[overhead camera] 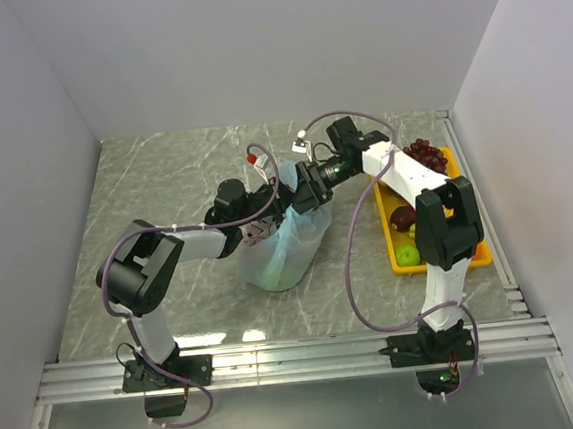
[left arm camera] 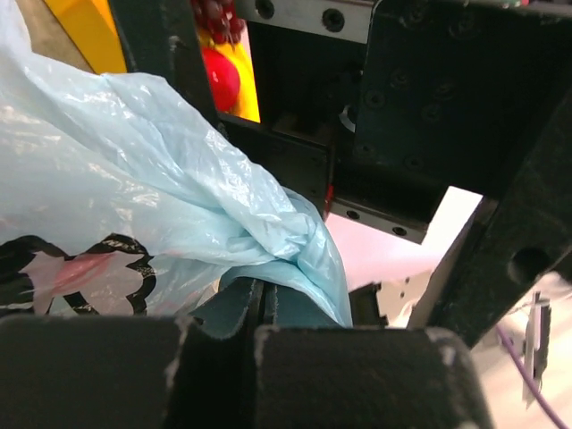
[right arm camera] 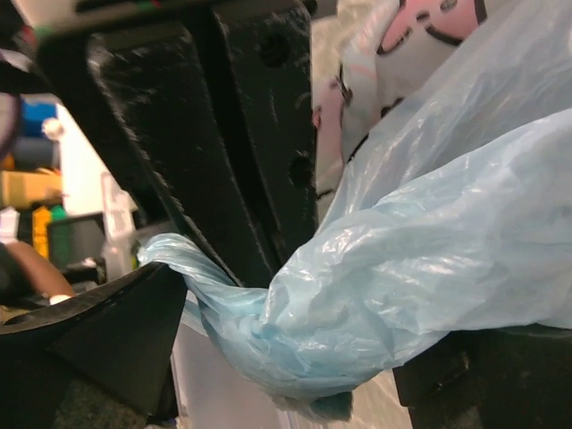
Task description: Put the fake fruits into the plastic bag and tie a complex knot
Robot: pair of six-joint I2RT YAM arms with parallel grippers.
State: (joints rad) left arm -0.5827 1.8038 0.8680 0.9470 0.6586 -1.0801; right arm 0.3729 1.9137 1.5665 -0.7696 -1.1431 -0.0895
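Bag sits mid bench. L hand clamped tight on its bunched top; R hand spread wide, twisted plastic lying btwn its 2 fingers, just beside L hand.

Top view from high behind the arm bases, looking down over the whole worktop, both wrist views tight against the plastic bag, shared with the top view.

From above, the left end effector and right end effector crowd over the mouth of the plastic bag, hiding its handles; its contents cannot be told. The right arm covers the middle of the yellow tray. In the right wrist view the bag runs off the right edge and the left background is blurred.
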